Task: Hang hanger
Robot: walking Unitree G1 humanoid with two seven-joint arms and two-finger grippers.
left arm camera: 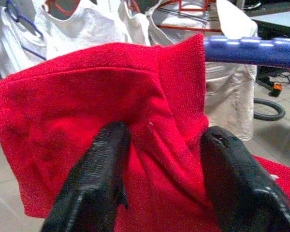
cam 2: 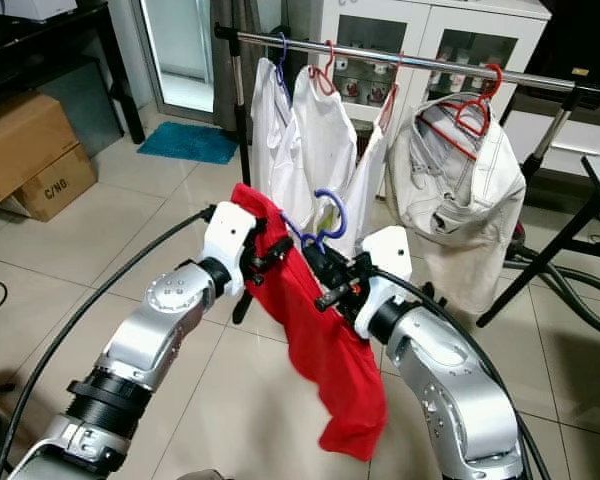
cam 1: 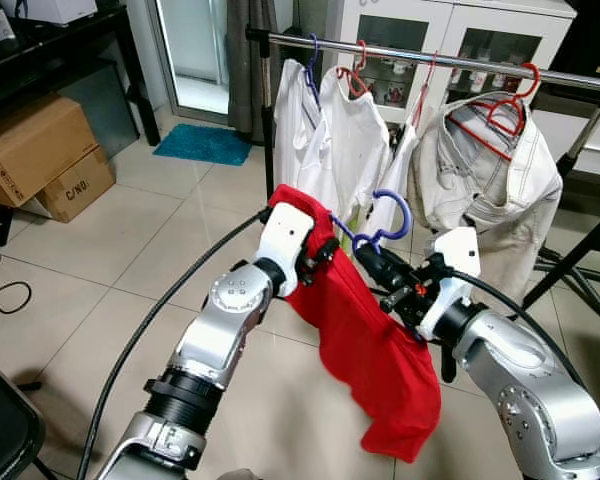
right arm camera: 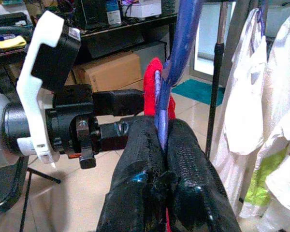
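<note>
Both my grippers meet in front of my chest over one load. My right gripper (right arm camera: 160, 140) is pressed closed on the blue hanger (cam 1: 385, 222), pinching its stem just under the hook; my left gripper (left arm camera: 159, 164) has its two fingers partly spread and bunched into the red cloth (cam 1: 370, 350) at the hanger's shoulder. That cloth drapes down between my forearms, well clear of the tiled floor (cam 1: 130, 250).

Beyond the hook stands the clothes rail (cam 1: 430, 58), carrying white shirts (cam 1: 330, 140) and a cream jacket (cam 1: 490, 170) on red hangers and one blue one (the bar's far right end is cut off). My blue hanger is below the bar and short of it, not yet hooked on.

Off to my left, a cardboard box (cam 1: 75, 185) reads "C/NO", or something close. A teal mat (cam 1: 205, 143) lies by the doorway.
</note>
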